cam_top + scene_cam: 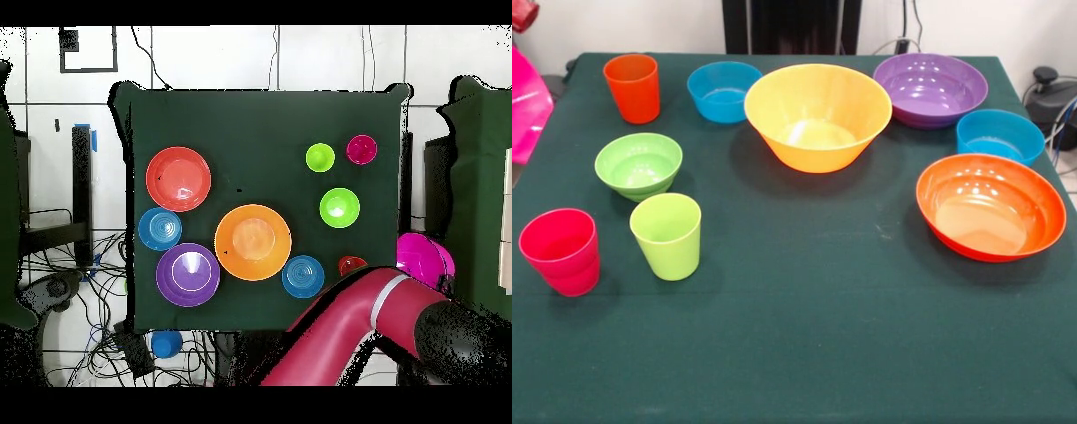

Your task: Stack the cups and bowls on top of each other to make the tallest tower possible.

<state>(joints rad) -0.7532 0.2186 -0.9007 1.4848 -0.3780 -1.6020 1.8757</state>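
Big pink bowl (525, 106) sits off the table (803, 336) edge, by the arm (340, 320).

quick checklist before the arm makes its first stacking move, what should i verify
1. Big yellow-orange plastic bowl upright and free as base: ok.
2. Nothing stacked yet, all pieces apart on the green table: ok.
3. Wide red-orange plastic bowl and wide purple plastic bowl empty, unobstructed: ok.
4. Three plastic tumblers, orange, lime green, pinkish red, standing mouth up: ok.
5. Big pink bowl on the table: not ok, off its edge.
6. Hand state: ordered closed.
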